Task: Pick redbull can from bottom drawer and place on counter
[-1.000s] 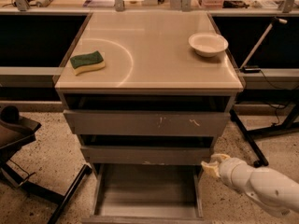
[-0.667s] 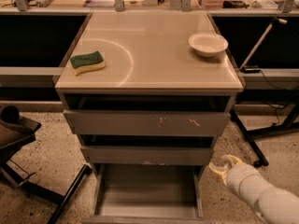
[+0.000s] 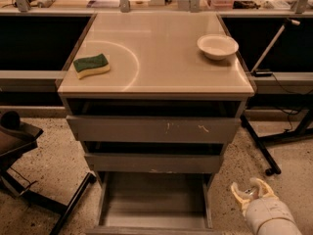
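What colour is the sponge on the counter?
Sponge: green over yellow, camera view. The tool hangs right of the bottom drawer.

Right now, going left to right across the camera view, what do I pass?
black stand → sponge → bottom drawer, pulled out → bowl → gripper, open, low near the floor, to the right of the drawer.

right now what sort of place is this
Likely a lab's mock kitchen: green-and-yellow sponge and white bowl on a glossy beige counter over grey metal drawers; cream gripper beside the bottom drawer.
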Motion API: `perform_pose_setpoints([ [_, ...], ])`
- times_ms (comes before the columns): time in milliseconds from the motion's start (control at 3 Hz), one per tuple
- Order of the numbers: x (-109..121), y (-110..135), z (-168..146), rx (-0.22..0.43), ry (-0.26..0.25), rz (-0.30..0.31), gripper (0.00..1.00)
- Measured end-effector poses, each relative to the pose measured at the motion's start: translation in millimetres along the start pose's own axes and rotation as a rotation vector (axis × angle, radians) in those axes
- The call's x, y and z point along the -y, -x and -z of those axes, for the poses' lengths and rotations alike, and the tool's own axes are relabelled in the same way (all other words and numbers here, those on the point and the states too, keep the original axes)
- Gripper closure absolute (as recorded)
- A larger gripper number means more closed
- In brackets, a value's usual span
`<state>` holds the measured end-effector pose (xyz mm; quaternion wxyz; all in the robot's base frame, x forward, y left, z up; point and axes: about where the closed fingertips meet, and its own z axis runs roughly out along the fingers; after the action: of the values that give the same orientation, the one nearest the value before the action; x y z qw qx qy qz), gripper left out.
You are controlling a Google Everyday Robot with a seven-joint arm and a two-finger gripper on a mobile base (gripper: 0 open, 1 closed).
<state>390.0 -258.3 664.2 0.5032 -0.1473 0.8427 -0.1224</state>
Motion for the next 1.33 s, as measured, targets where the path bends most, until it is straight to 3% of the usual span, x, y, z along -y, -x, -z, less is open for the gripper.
perform_pose_setpoints([
  [333,0.0,0.1,0.0,0.000,0.000,0.000,1.00],
  [667,3.5,46.9,-7.2,0.041,0.042,0.003,1.00],
  [1000,16.0,177.8,-12.3,0.170,0.055,0.048,1.00],
  [1333,33.6,272.7,-5.7,0.269,-0.008,0.109,1.00],
])
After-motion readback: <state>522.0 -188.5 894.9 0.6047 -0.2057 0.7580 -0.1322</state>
